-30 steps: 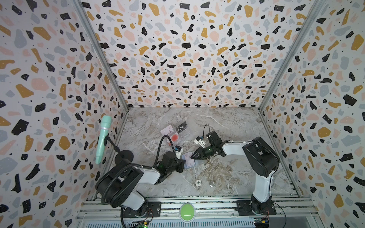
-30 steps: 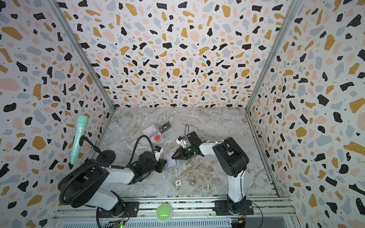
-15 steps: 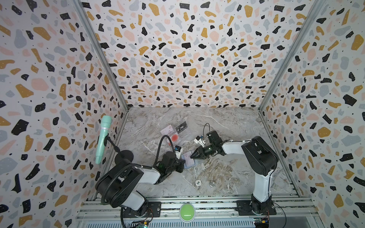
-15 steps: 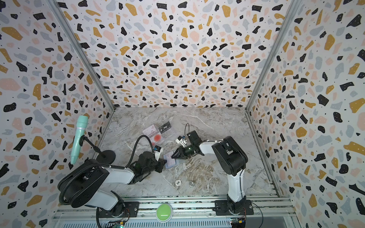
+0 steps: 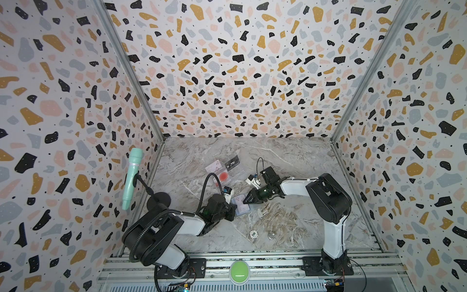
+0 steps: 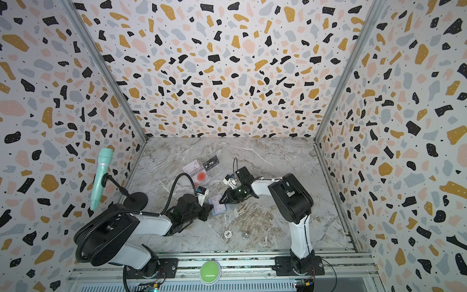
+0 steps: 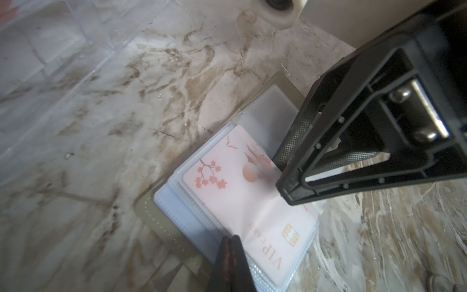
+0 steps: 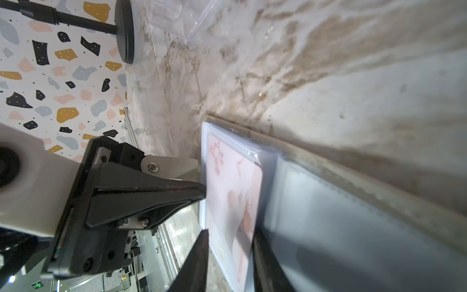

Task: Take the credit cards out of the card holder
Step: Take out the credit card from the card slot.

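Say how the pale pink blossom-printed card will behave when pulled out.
The pale pink card bows between the fingertips, so probably flexible and light. Its smooth face inside the clear plastic sleeve suggests it may slip. The taupe-grey card holder could drag along.

We find both top views bright and evenly lit from overhead, and sharp throughout, though the wide lens stretches the terrazzo-print wall panels (image 5: pixel 240 75) toward the frame edges. Shadows on the grey marble-patterned worktop (image 5: pixel 290 161) are soft-edged and short. The wrist views are dimmer and softer. There we see the pale pink blossom-printed plastic card (image 7: pixel 227 182) hazed by sheen on its clear plastic sleeve (image 7: pixel 166 202), with a white glare patch at one end. The right wrist view blurs heavily on its nearest surfaces, where a dark shadow lies.
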